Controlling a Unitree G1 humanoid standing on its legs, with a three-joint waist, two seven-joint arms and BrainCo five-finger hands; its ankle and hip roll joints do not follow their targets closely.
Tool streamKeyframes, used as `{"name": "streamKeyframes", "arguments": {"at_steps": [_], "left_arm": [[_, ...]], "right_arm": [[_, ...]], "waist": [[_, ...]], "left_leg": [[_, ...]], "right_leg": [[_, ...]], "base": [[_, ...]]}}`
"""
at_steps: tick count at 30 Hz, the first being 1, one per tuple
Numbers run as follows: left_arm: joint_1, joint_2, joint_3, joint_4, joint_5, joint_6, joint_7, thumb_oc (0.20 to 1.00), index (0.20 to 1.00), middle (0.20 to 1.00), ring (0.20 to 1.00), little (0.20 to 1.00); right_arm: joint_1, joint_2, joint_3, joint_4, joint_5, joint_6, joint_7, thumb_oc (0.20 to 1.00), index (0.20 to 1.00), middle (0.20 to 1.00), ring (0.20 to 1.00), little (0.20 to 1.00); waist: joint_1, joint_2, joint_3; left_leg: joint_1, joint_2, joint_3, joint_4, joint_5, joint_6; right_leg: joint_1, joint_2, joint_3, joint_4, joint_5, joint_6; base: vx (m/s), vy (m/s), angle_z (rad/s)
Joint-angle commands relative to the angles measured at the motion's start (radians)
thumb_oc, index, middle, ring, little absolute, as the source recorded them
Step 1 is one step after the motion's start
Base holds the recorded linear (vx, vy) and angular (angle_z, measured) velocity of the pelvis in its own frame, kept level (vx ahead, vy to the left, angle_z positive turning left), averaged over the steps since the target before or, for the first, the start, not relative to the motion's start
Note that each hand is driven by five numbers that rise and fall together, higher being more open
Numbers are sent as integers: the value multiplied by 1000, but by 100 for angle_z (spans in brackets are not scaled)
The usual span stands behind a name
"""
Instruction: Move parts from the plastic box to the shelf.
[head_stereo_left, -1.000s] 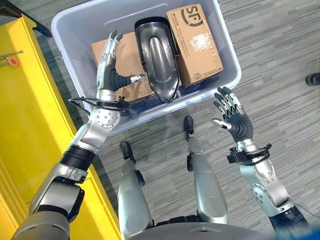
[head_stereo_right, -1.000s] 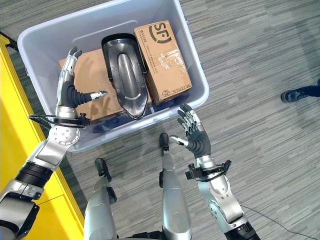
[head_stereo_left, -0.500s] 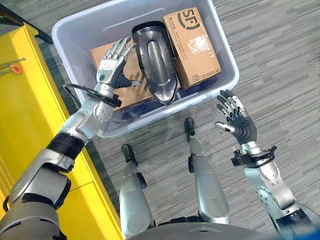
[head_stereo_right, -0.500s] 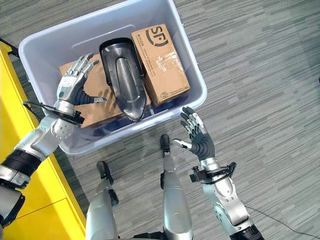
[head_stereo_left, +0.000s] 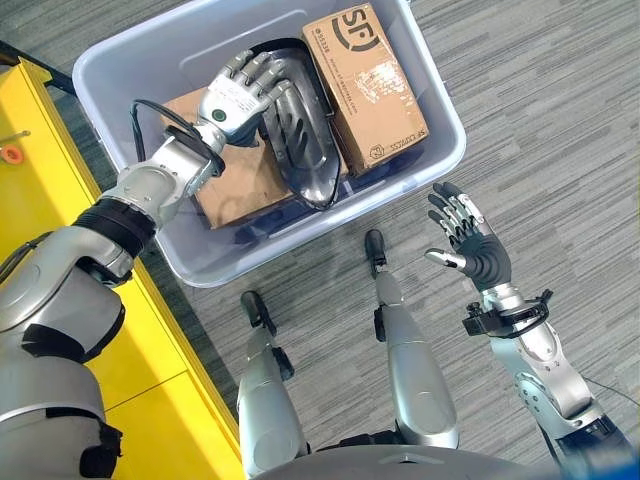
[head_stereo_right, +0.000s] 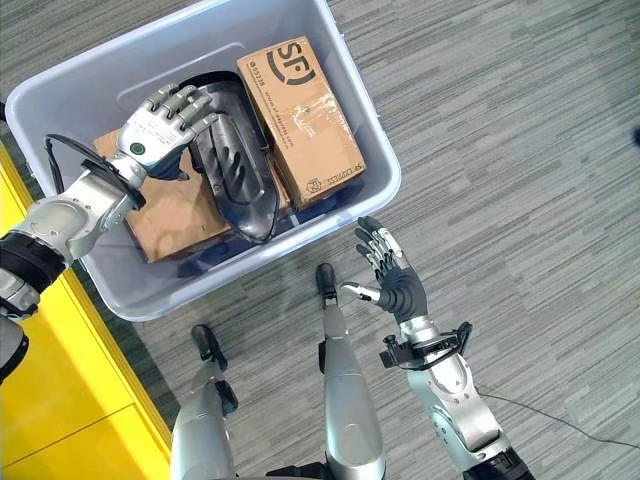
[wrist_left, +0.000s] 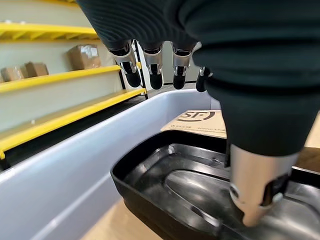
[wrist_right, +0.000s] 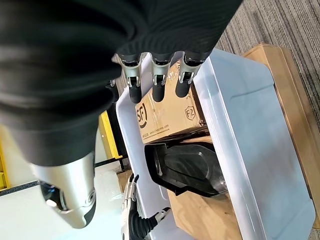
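Black moulded part (head_stereo_left: 300, 130) lies glossy, oblong, under left hand (head_stereo_left: 245, 92).

From my station, the left hand (head_stereo_left: 240, 90) shows a silver shell over its back and silver fingers (wrist_left: 152, 67) ending in dark tips. A dark ribbed cover (wrist_left: 240, 55) wraps its palm, and the thumb (wrist_left: 255, 190) is a smooth silver tube. Behind that hand, the left arm (head_stereo_left: 135, 195) is silver-grey and rounded, broken by black bands. The right hand (head_stereo_left: 480, 255) has a dark ribbed palm and silver, dark-tipped fingers. Just behind it sits a black collar (head_stereo_left: 505, 318), then the slim silver-grey right arm (head_stereo_left: 540, 365), which turns dark farthest from the hand.
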Motion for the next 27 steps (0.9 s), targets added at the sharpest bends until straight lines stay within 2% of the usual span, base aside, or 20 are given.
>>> {"name": "streamKeyframes", "arguments": {"at_steps": [1, 4, 13, 20, 27], "left_arm": [[-94, 85, 30, 51, 48, 26, 0, 1000, 1000, 1000, 1000, 1000], [-155, 106, -39, 79, 70, 28, -7, 1000, 1000, 1000, 1000, 1000], [-226, 94, -129, 205, 61, 33, -46, 1000, 1000, 1000, 1000, 1000], [-241, 61, -135, 281, 44, 42, -58, 1000, 1000, 1000, 1000, 1000], [-276, 16, -133, 363, 8, 57, -84, 1000, 1000, 1000, 1000, 1000]], "right_arm": [[-52, -67, -60, -40, 14, -43, 1, 1000, 1000, 1000, 1000, 1000], [-51, -82, -69, -51, 28, -47, 9, 1000, 1000, 1000, 1000, 1000], [-45, -84, -90, -48, 32, -48, 1, 1000, 1000, 1000, 1000, 1000], [-34, -87, -103, -58, 46, -56, 6, 1000, 1000, 1000, 1000, 1000], [-31, -74, -124, -62, 56, -64, -2, 1000, 1000, 1000, 1000, 1000]], "waist": [[-33, 52, 22], [-43, 65, 29], [-66, 92, 55], [-86, 101, 70], [-106, 94, 84]], "left_leg": [[-43, 21, -12, 109, -44, 9], [-52, 17, -3, 106, -43, 9], [-84, 16, 17, 109, -41, 8], [-104, 16, 34, 99, -38, 6], [-147, 24, 53, 108, -47, 9]], "right_leg": [[6, -82, 14, 177, -182, 98], [-15, -82, 21, 181, -179, 101], [-73, -78, 39, 202, -181, 103], [-118, -69, 53, 209, -179, 104], [-180, -50, 68, 222, -181, 102]], "base": [[14, 13, -10], [12, 10, -11], [13, 11, -6], [28, 6, -8], [25, 2, -9]]}}
